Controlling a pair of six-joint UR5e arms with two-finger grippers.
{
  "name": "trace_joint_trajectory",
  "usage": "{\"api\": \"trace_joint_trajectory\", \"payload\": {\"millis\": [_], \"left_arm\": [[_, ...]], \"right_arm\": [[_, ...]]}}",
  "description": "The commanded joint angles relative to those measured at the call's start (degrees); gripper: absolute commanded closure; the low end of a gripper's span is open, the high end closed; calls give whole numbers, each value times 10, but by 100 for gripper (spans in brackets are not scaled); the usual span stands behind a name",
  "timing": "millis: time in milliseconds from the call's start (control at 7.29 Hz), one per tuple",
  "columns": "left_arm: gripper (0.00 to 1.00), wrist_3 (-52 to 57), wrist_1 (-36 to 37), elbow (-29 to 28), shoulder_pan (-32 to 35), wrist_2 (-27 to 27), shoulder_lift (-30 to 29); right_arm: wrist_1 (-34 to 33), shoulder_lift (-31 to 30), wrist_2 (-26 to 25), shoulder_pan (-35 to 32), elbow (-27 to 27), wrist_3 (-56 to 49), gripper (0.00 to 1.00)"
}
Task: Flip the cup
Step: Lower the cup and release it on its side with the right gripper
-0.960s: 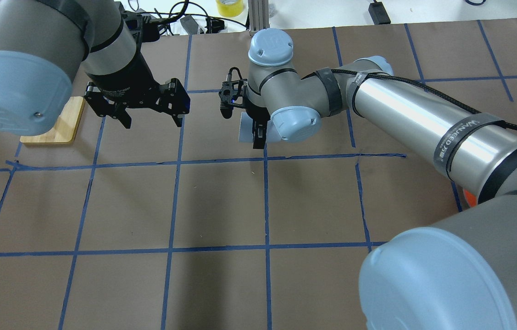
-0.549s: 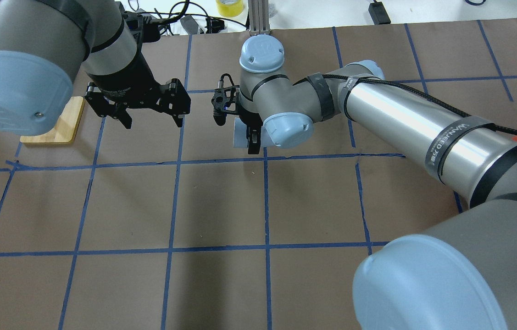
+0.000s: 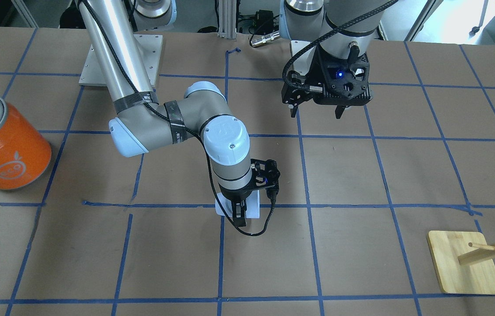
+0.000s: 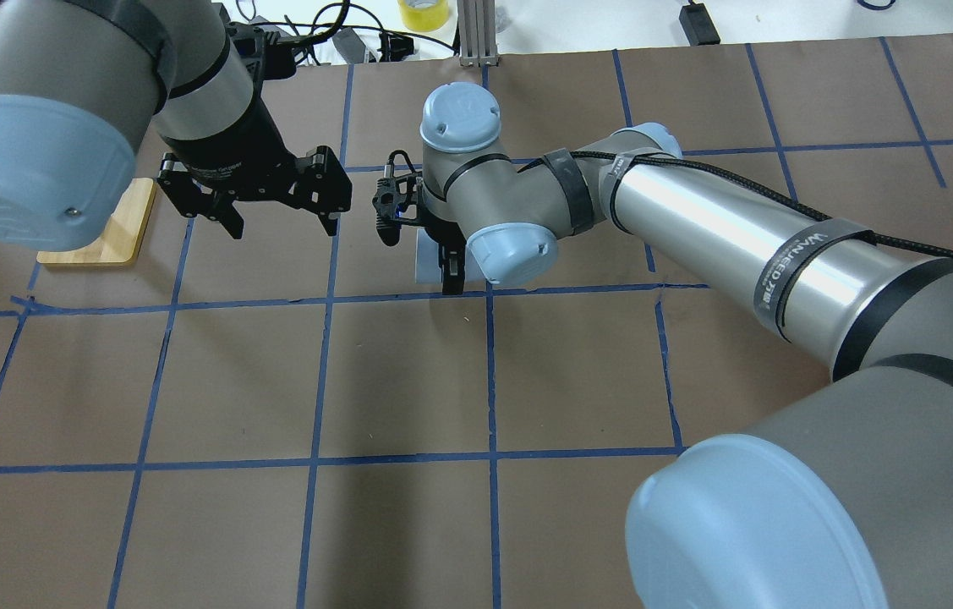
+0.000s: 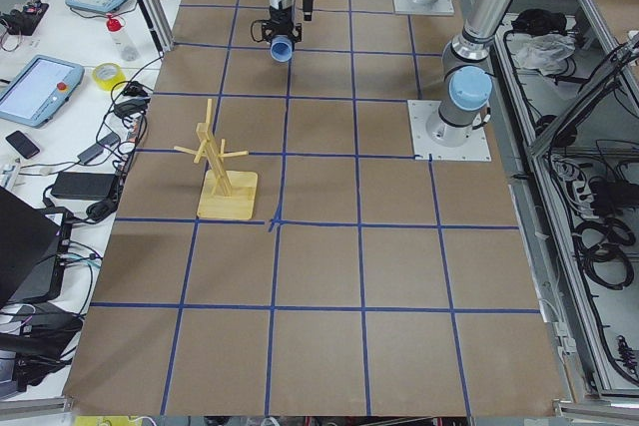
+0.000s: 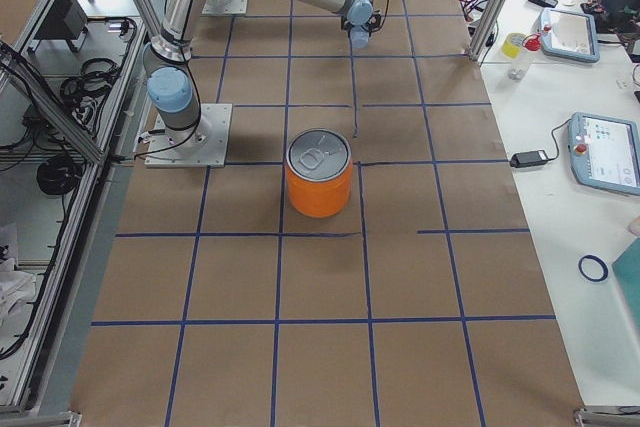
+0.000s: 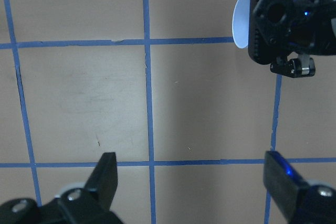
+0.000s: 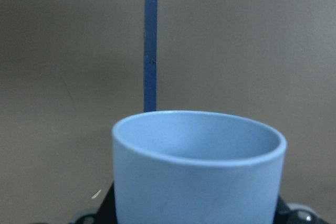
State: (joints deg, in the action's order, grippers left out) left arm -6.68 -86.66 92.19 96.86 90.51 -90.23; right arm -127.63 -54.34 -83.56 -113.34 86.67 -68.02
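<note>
1. Pale blue cup (image 8: 197, 182) is held on its side in the right gripper (image 4: 451, 275) near the middle of the table (image 4: 400, 381). Its open mouth is turned toward the robot's left. In the left wrist view its rim shows as a pale oval at about 1 o'clock. Whether it clears the brown paper I cannot tell.
2. The right gripper points straight down, its jaws drawn in narrow against the cup's wall. In the front-facing view one black finger (image 3: 239, 214) crosses the cup's side.
3. The right arm reaches far out from its base with the forearm sloping down. The wrist is bent to hang vertically beside a blue tape line (image 8: 150, 40).
4. In the overhead view the left gripper (image 4: 282, 227) hovers at 9 o'clock from the cup, near it but apart. It points down with its fingers spread wide and nothing between them.
5. Farther out at 9 o'clock in that view stands the wooden peg stand (image 4: 108, 237).
6. In the front-facing view the orange can (image 3: 8, 149) with a silver lid stands at 9 o'clock, well apart from the cup.
</note>
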Motion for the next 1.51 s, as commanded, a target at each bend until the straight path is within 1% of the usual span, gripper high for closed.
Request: {"api": "trace_joint_trajectory", "payload": {"millis": [0,137,274,412,549,686,823,960,1097,1372], "left_arm": [[2,0,0,0,0,-1,0],[2,0,0,0,0,-1,0],[2,0,0,0,0,-1,0],[2,0,0,4,0,-1,0],[2,-1,1,6,1,-1,0],[2,-1,0,7,1,-1,0],[2,-1,0,6,1,-1,0],[2,-1,1,7,1,-1,0],[2,-1,0,7,1,-1,0],[2,-1,1,7,1,-1,0]], "right_arm": [[-14,7,3,-1,1,10,100],[-14,10,5,-4,1,17,100],[-15,19,19,-5,1,17,94],[-18,20,21,-7,0,33,82],[-18,23,24,-8,1,59,65],[-21,25,38,-9,1,73,46],[-21,26,40,-8,2,74,31],[-22,26,41,-8,1,73,4],[-22,26,40,-7,0,71,0],[-18,18,39,5,-2,68,0]]}}
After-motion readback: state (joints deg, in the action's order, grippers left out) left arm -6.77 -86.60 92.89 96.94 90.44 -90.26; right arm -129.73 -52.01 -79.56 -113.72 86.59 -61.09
